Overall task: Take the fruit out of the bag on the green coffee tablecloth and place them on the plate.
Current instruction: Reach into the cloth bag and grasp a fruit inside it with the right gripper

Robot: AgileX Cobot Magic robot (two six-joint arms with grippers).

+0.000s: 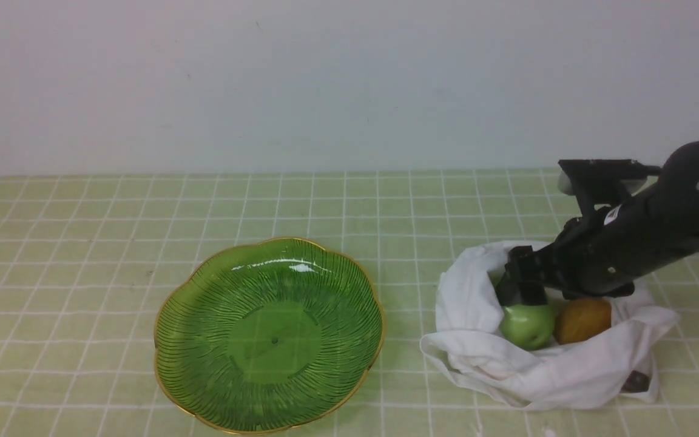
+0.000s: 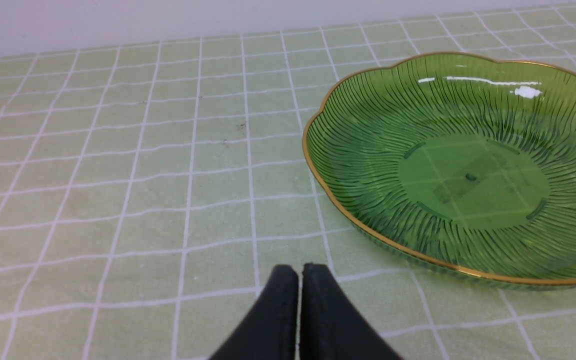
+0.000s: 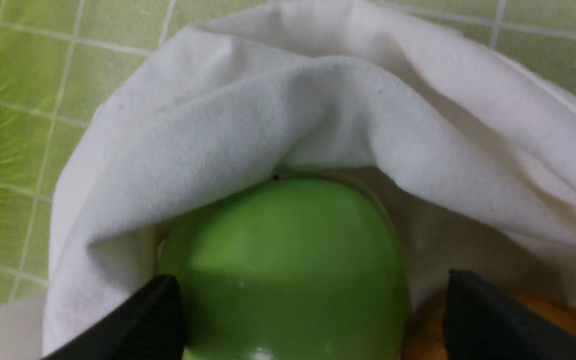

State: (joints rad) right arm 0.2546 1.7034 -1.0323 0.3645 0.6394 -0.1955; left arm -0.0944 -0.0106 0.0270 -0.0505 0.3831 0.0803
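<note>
right end effector (image 3: 312, 278): spread wide astride green fruit (image 3: 283, 235) in bag (image 3: 293, 115) | left end effector (image 2: 299, 271): closed

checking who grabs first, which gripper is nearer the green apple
Right. The right gripper is in the bag, fingers open either side of the green apple. The left gripper is shut over the tablecloth beside the plate.

The glossy, round light-green fruit (image 1: 528, 326) is sitting inside the open, wrinkled white bag (image 1: 495, 370), with the smaller matte yellow-brown fruit (image 1: 582, 320) lying just beside it, seemingly touching. The bag is slumping on the pale green gridded tablecloth (image 1: 82, 255) at the right. The translucent green plate (image 1: 270, 337), gold-rimmed and scalloped, is resting flat to the bag's left, near but apart.
</note>
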